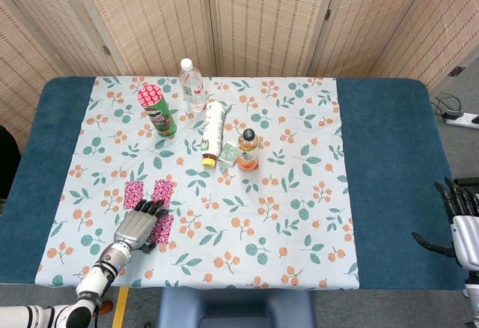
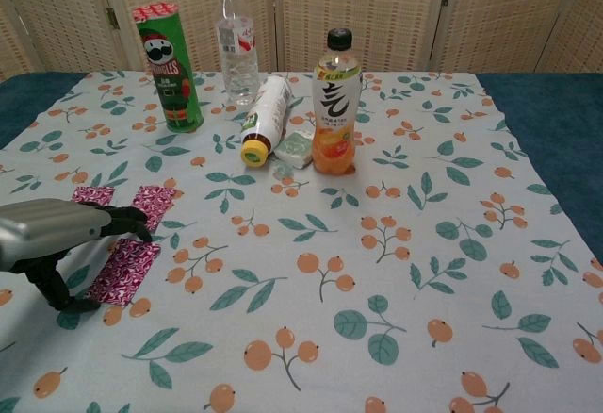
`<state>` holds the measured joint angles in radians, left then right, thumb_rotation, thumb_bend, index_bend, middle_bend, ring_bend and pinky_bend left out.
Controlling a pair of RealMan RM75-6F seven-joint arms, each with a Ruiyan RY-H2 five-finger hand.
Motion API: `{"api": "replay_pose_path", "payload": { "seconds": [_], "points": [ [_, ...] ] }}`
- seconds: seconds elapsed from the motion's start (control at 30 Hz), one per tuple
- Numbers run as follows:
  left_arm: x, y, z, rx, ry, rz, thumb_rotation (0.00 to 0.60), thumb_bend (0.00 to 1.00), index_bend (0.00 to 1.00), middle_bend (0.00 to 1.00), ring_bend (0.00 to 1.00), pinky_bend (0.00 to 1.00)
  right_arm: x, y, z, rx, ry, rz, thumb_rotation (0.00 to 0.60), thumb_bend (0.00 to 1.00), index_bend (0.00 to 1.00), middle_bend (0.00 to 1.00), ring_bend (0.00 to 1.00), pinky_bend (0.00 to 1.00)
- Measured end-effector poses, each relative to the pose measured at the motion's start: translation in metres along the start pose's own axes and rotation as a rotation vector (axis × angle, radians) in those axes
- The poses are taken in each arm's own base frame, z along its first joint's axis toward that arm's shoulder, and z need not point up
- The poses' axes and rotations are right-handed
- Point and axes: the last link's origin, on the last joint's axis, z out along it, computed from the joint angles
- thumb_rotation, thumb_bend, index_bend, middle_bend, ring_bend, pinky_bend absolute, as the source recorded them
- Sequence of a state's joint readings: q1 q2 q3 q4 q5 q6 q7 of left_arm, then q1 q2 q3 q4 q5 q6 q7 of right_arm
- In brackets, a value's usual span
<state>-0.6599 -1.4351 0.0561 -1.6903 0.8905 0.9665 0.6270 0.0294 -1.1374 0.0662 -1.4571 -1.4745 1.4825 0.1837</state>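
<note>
My left hand [image 1: 136, 227] [image 2: 55, 235] lies low over the front left of the floral cloth [image 1: 299, 216]. Its dark fingertips [image 2: 132, 223] reach over the near pink patterned packet [image 1: 162, 228] [image 2: 124, 270], and its thumb points down at the cloth beside it. I cannot tell whether it touches the packet; it grips nothing. Two more pink packets [image 1: 133, 193] [image 1: 163, 189] lie just beyond, also seen in the chest view [image 2: 91, 195] [image 2: 154, 203]. My right hand [image 1: 460, 225] hangs off the table's right edge, fingers spread, empty.
At the back of the cloth stand a green chips can [image 1: 157, 111] [image 2: 168, 66], a clear water bottle [image 1: 192, 86] [image 2: 236, 45] and an orange drink bottle [image 1: 248, 150] [image 2: 335, 102]. A white bottle [image 1: 212, 133] [image 2: 265, 118] lies flat beside a small green packet [image 1: 227, 156] [image 2: 294, 149].
</note>
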Motion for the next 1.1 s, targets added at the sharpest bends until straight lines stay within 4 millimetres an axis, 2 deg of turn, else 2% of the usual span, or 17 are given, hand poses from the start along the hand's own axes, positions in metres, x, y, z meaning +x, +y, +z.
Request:
{"api": "replay_pose_path", "payload": {
  "seconds": [0.23,0.57,0.9,1.1],
  "points": [
    [0.001,0.0,-0.001,0.003,0.026,-0.009,0.6,0.33,0.28,0.0,0.0,0.0,0.0,0.0,0.0,0.001,-0.002,0.001,0.493,0.19,0.0,0.0,0.0,0.0],
    [0.009,-0.006,-0.01,0.01,0.076,-0.013,0.6,0.33,0.28,0.0,0.0,0.0,0.0,0.0,0.0,0.005,-0.005,0.018,0.493,0.19,0.0,0.0,0.0,0.0],
    [0.032,-0.031,-0.009,0.061,0.133,0.0,0.6,0.33,0.28,0.0,0.0,0.0,0.002,-0.001,0.0,0.004,0.006,0.008,0.491,0.2,0.0,0.0,0.0,0.0],
    [0.042,-0.051,0.001,0.103,0.152,0.027,0.6,0.33,0.27,0.0,0.0,0.0,0.006,-0.003,0.0,0.009,0.018,0.001,0.493,0.19,0.0,0.0,0.0,0.0]
  ]
}}
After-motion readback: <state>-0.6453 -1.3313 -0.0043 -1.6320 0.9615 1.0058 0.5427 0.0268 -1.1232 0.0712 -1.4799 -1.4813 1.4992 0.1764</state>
